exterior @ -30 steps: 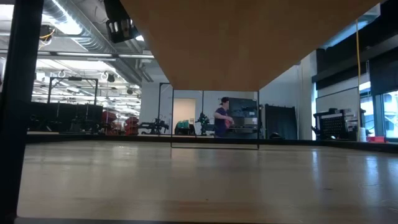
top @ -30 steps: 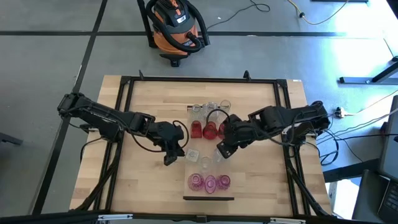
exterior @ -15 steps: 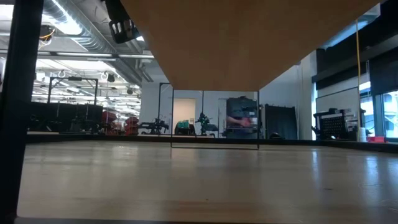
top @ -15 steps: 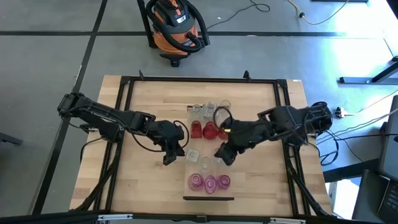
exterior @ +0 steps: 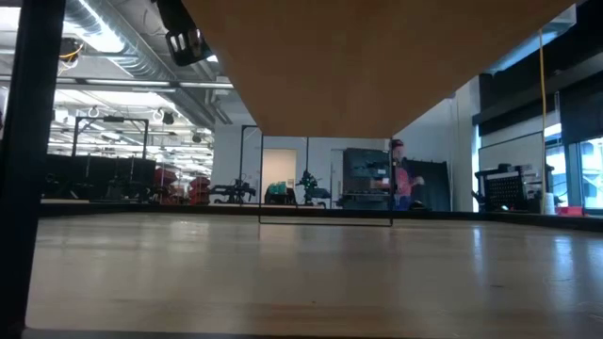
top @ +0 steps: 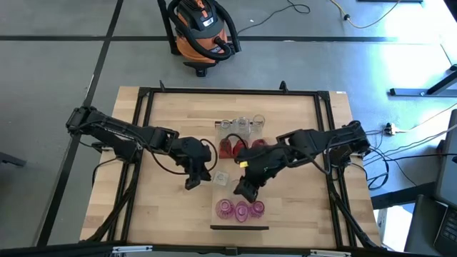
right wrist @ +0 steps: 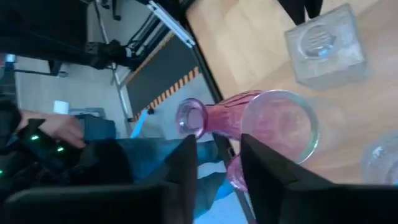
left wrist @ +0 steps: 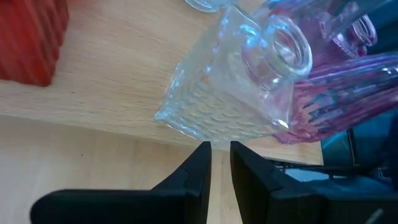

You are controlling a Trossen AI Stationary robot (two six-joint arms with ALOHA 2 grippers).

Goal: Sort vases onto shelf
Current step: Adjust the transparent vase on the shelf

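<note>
The shelf is a pale plank running from far to near at mid-table. Clear vases stand at its far end, then red vases, a square clear vase and three pink vases at the near end. My left gripper is nearly shut and hangs well above the tabletop just left of the shelf. It points at the square clear vase without touching it. My right gripper is open above the shelf, just beyond the pink row. A ribbed pink vase stands ahead of its fingers. My right gripper comes at the pink row from above, slanting toward the table's near-left. A bit of pink glass shows between its fingers. I cannot tell whether either finger touches it.
A black frame runs along the tabletop's edges. Bare tabletop lies to the left and right of the shelf. An orange vacuum cleaner stands on the floor beyond the far edge. In the low view a person walks in the room far behind.
My right gripper has travelled from beside the red vases toward the near-left, along the shelf, and now hangs by the pink row. The vases stand as before. The person in the far room has walked toward the right.
</note>
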